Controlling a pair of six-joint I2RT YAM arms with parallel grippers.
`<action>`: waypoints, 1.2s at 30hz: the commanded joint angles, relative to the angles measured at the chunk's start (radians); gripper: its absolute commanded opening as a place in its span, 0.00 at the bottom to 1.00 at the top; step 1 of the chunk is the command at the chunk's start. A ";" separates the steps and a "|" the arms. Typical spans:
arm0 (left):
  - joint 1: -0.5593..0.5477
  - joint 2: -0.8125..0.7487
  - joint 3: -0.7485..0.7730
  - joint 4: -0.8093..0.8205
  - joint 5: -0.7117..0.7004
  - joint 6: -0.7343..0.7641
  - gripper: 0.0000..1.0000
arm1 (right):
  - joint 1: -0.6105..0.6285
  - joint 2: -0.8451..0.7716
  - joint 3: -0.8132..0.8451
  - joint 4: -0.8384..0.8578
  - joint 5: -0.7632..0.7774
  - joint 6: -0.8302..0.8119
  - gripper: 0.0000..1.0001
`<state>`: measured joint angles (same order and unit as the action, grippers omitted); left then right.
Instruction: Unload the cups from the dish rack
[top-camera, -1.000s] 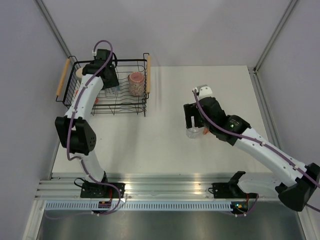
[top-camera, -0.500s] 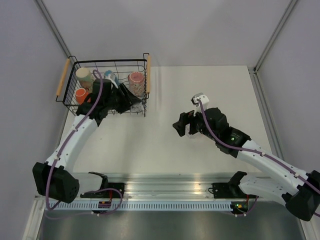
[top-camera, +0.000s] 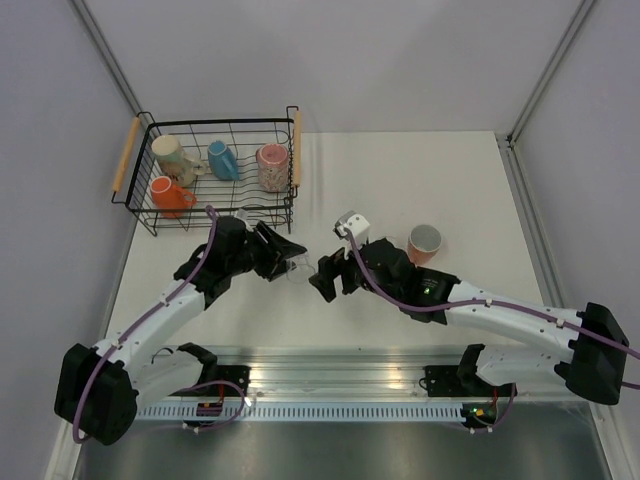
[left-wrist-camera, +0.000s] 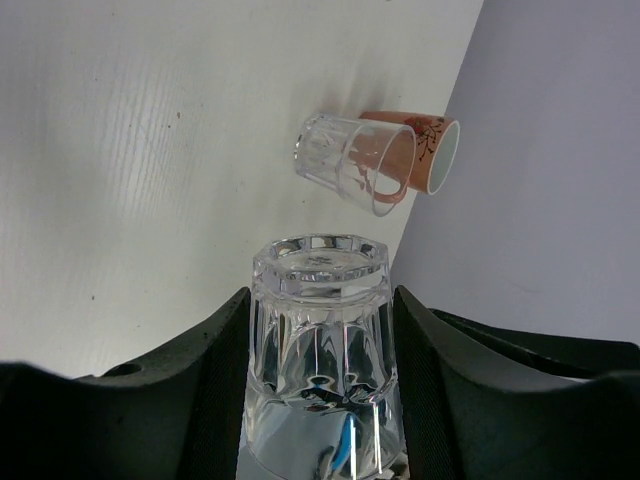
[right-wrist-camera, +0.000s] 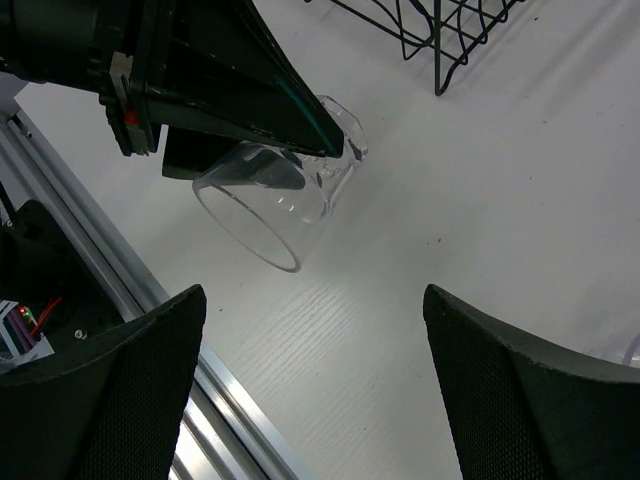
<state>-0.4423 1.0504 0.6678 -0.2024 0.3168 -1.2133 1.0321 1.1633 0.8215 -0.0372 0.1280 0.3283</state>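
Observation:
The black wire dish rack (top-camera: 294, 150) stands at the back left. It holds a cream mug (top-camera: 170, 155), a blue mug (top-camera: 222, 160), an orange mug (top-camera: 168, 193) and a pink patterned cup (top-camera: 271, 167). My left gripper (top-camera: 296, 256) is out over the table's middle, shut on a clear faceted tumbler (left-wrist-camera: 320, 350) held tilted above the surface. My right gripper (top-camera: 322, 279) faces it from the right, fingers wide open and empty, with the tumbler (right-wrist-camera: 275, 200) just beyond its fingertips. A salmon leaf-patterned cup (top-camera: 424, 243) stands on the table to the right, with a clear mug (left-wrist-camera: 345, 165) beside it.
The rack's near right corner (right-wrist-camera: 440, 40) lies just behind the two grippers. An aluminium rail (top-camera: 340, 365) runs along the near table edge. Grey walls (top-camera: 590, 180) close in the left, back and right sides.
My left arm has pulled out of the rack with the clear tumbler and moved right and nearer. My right arm has left the two cups and swung left toward it.

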 joint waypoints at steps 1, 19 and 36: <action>-0.013 -0.038 -0.046 0.152 -0.018 -0.179 0.02 | 0.042 0.025 0.010 0.063 0.083 0.014 0.92; -0.205 -0.023 -0.146 0.296 0.007 -0.414 0.02 | 0.082 0.110 -0.024 0.166 0.479 0.077 0.26; -0.225 -0.009 -0.134 0.284 -0.096 -0.264 1.00 | 0.088 -0.057 -0.045 -0.002 0.565 0.098 0.01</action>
<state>-0.6628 1.0378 0.5167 0.1051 0.2199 -1.5929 1.1275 1.1736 0.7654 -0.0227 0.5945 0.4007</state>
